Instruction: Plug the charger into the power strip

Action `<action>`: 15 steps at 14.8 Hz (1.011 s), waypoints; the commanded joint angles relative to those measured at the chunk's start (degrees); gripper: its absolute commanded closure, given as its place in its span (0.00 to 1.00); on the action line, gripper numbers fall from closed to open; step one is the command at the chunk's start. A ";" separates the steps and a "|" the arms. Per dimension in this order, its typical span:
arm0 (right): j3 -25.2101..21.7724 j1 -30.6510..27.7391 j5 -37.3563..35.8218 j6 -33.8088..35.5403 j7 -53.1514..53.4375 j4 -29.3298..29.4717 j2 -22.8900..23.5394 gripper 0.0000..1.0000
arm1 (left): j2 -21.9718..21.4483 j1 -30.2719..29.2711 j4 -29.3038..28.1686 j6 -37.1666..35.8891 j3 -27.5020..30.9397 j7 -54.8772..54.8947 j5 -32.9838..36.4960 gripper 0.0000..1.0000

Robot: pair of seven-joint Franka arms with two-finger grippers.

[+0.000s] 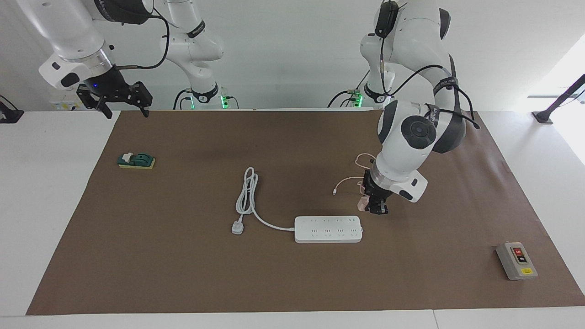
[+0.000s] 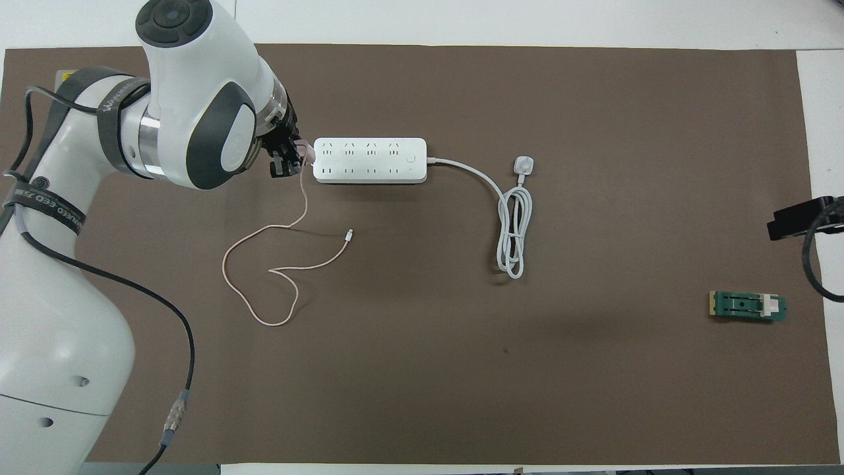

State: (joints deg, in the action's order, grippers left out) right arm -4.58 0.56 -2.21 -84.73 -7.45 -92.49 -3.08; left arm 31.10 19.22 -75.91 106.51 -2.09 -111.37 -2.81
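The power strip [image 1: 328, 229] [image 2: 369, 160], a long flat white bar, lies mid-table. The charger [image 1: 363, 204] [image 2: 305, 154], a small pale pink cube, hangs in my left gripper [image 1: 371, 208] [image 2: 289, 161], which is shut on it. It is held well above the mat, close beside the strip's end toward the left arm's end of the table. Its thin pink cable [image 1: 351, 179] [image 2: 264, 277] trails in loops on the mat, nearer to the robots than the strip. My right gripper [image 1: 126, 111] waits open and raised over the mat's edge at the right arm's end.
The strip's thick white cord ends in a white plug [image 1: 237, 227] [image 2: 525, 165]. A grey box with red and black buttons [image 1: 516, 261] sits farther out at the left arm's end. A green block [image 1: 136, 161] [image 2: 747, 306] lies at the right arm's end.
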 commanded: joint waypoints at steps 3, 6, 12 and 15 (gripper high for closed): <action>0.27 -0.29 -1.13 0.18 -0.98 -1.47 -1.40 0.00 | -0.25 1.61 -3.97 5.10 0.86 -2.44 2.81 1.00; 0.27 -0.29 -1.13 0.18 -0.98 -1.47 -1.40 0.00 | -0.34 2.49 -6.44 8.36 0.94 -2.71 2.90 1.00; 0.27 -0.29 -1.13 0.18 -0.98 -1.47 -1.40 0.00 | -0.16 2.84 -8.64 11.79 0.86 -4.64 5.71 1.00; 0.27 -0.29 -1.13 0.18 -0.98 -1.47 -1.40 0.00 | -0.16 2.84 -8.99 12.05 0.86 -4.82 6.33 1.00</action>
State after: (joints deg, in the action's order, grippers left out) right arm -4.58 0.56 -2.21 -84.73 -7.45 -92.49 -3.09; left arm 31.68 21.27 -83.43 117.27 -1.98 -114.76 1.95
